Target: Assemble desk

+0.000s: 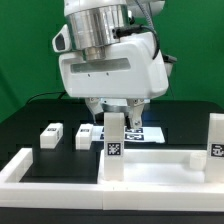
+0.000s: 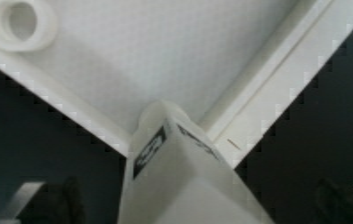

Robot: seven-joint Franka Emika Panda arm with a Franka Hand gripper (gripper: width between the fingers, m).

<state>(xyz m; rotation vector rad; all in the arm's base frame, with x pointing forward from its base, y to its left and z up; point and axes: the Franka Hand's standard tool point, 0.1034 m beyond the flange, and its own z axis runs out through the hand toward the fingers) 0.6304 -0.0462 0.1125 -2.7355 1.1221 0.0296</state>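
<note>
Directly beneath my hand stands an upright leg, its tag facing the exterior camera and its foot on the tabletop. My hand is open. In the wrist view my fingers show dimly on either side of the leg's top, apart from it and gripping nothing. Below the leg the tabletop's pale recessed face spreads out, with a round hole at one corner.

Off to one side of my hand, toward the exterior view's right, a second leg stands upright at the tabletop's far end. On the other side, two loose legs lie on the black bench, near each other and well apart from the tabletop. Behind my hand lies the marker board. The white border rail runs along the near side of the tabletop.
</note>
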